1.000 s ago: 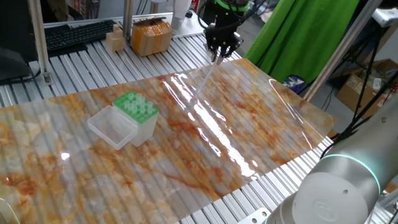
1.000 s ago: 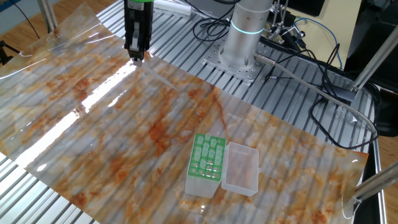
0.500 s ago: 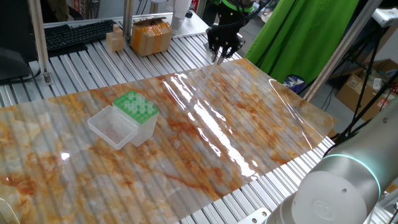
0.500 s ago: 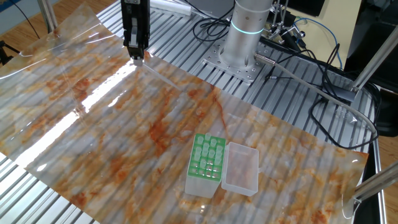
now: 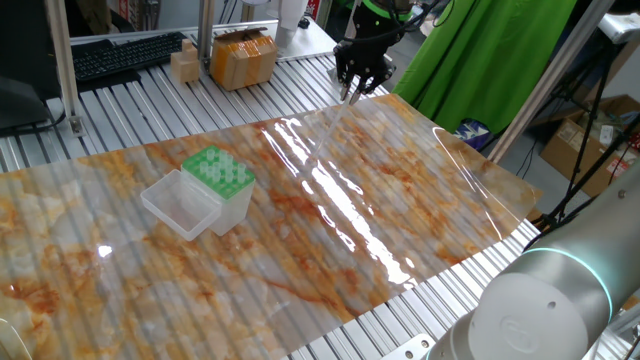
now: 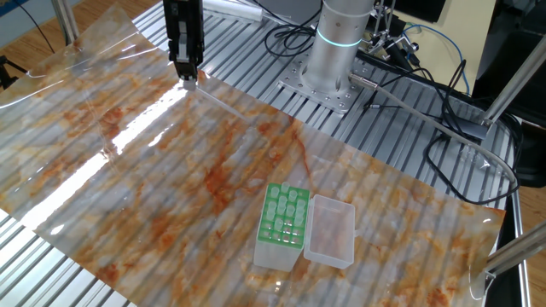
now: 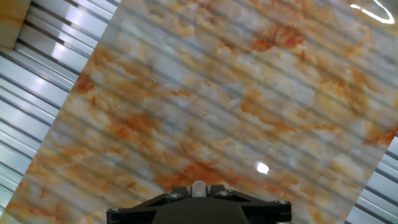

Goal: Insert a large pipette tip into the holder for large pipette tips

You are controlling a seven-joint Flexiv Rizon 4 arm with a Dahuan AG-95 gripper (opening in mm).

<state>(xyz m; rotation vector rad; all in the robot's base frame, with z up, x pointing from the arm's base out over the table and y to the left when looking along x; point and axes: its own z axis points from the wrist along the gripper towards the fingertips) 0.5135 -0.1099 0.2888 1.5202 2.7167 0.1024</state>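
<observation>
One marbled orange sheet (image 5: pixel 330 210) covers the slatted metal table (image 5: pixel 130 100).

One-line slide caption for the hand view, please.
Gripper shut on the large pipette tip, seen end-on above the marbled orange-and-white sheet.

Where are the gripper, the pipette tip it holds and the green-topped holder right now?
gripper (image 6: pixel 188 81): the other fixed view, between its fingertips.
large pipette tip (image 6: pixel 220 103): the other fixed view, mid-shaft, slanting down from the fingers.
holder for large pipette tips (image 5: pixel 217 167): one fixed view, on its green hole plate.
</observation>
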